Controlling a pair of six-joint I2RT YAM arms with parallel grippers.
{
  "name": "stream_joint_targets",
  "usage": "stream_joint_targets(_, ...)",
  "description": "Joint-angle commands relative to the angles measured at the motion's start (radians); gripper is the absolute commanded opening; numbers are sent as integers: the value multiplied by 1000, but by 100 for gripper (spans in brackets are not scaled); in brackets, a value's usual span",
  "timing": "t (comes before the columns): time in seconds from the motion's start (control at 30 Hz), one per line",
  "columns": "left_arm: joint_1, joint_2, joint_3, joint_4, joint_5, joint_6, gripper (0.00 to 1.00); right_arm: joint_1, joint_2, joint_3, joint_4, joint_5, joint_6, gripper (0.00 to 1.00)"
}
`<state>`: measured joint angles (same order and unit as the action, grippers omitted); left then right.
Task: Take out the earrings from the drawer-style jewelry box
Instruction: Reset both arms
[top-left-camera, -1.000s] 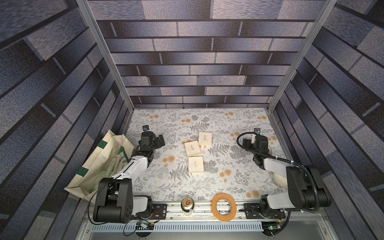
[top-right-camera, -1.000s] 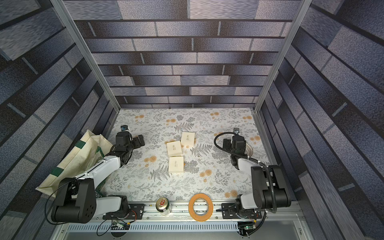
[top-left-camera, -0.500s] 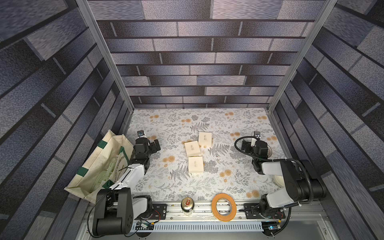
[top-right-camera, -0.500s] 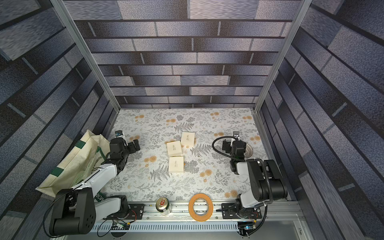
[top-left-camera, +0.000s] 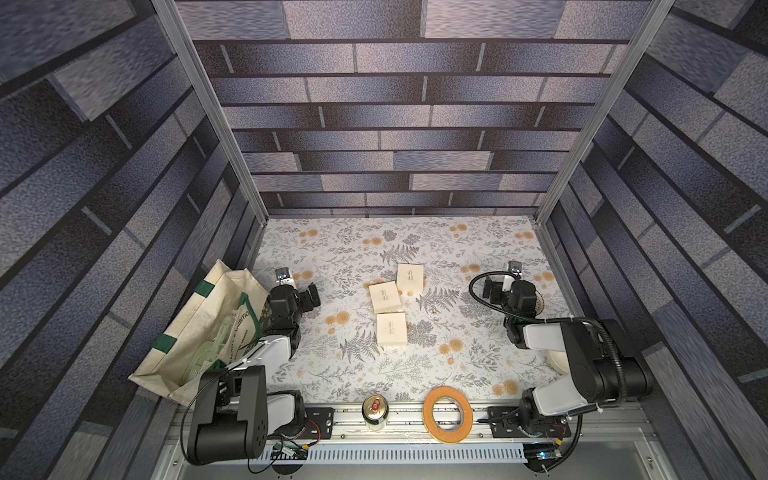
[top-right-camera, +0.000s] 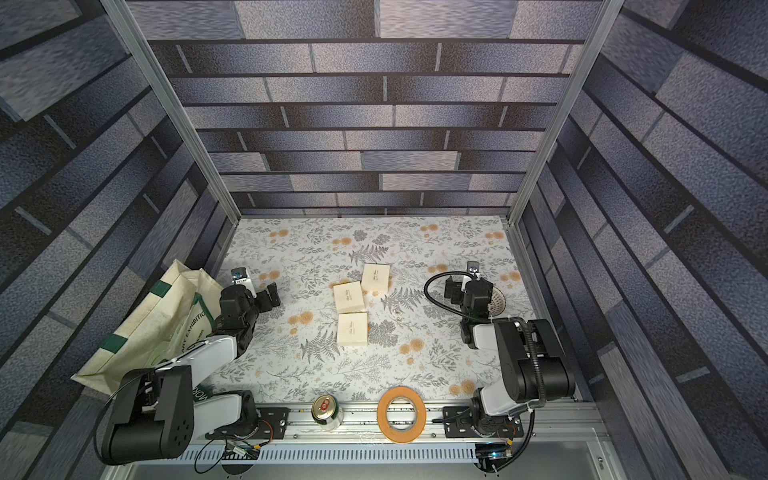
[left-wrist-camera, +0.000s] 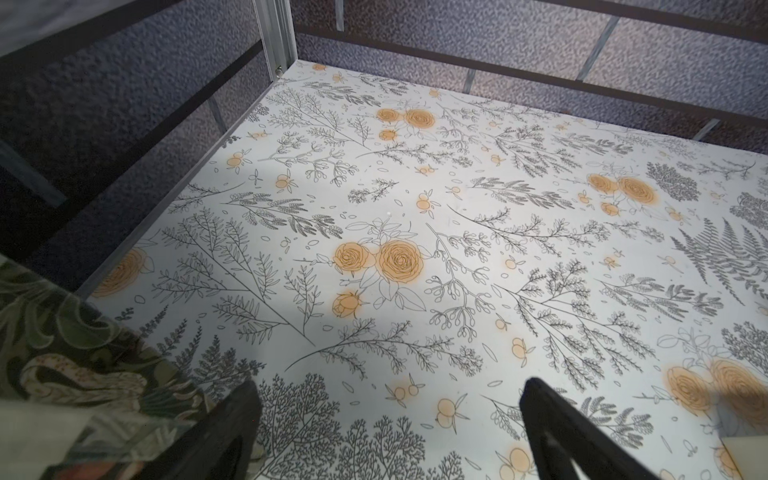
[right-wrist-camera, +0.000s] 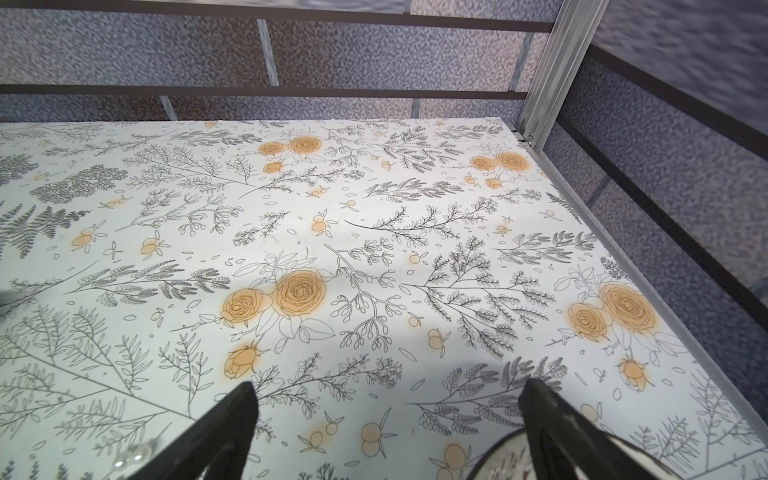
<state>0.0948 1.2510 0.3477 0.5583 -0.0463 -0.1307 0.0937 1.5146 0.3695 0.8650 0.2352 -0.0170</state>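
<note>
On the tabletop (top-left-camera: 332, 249) I count three cream boxes (top-left-camera: 385, 296), clustered in the middle: one farther back (top-left-camera: 410, 279), one touching its corner, and one nearer to me (top-left-camera: 391, 329), all lying flat with lids up. Two tools, one per arm. One drink can (top-left-camera: 375, 411) and one roll of orange tape (top-left-camera: 447, 414) sit on the front rail. One tote bag (top-left-camera: 199, 332) slumps against the left wall, and one patterned plate (top-right-camera: 498, 301) peeks out under my right wrist.

The earrings (top-left-camera: 435, 312): I make out only tiny dark-gold specks on the printed tabletop, just right of the boxes and apart from them. They're too small for me to count for sure, and they show in both top views (top-right-camera: 399, 318).

My left tool (left-wrist-camera: 386, 432) is spread wide with nothing between its fingers (left-wrist-camera: 232, 428), hanging over bare tabletop beside the bag (left-wrist-camera: 62, 374). My right tool (right-wrist-camera: 386, 432) is spread just as wide, empty too, with the plate's rim (right-wrist-camera: 498, 455) by one finger (right-wrist-camera: 552, 428).

Compared with a second ago, both arms have folded back toward the near edge, the left one closer to the bag. Both tools sit well apart from the boxes, which haven't shifted. The can and tape are where they were.
</note>
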Motion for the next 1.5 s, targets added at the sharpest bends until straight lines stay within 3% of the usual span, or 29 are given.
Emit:
stream_joint_targets(0.0, 17, 66, 11, 133, 48, -15, 100, 1, 10, -7, 25, 5, -2, 100)
stream_joint_targets(0.07, 11, 115, 68, 88, 25, 3, 99, 1, 9, -8, 24, 6, -1, 100)
stream_joint_targets(0.27, -16, 294, 99, 212, 29, 66, 99, 0, 9, -7, 25, 6, -2, 100)
stream_joint_targets(0.67, -41, 289, 80, 236, -29, 73, 100, 1, 10, -7, 22, 5, -2, 100)
stream_joint_targets(1.47, -33, 292, 88, 224, -14, 68, 100, 0, 11, -6, 21, 6, -2, 100)
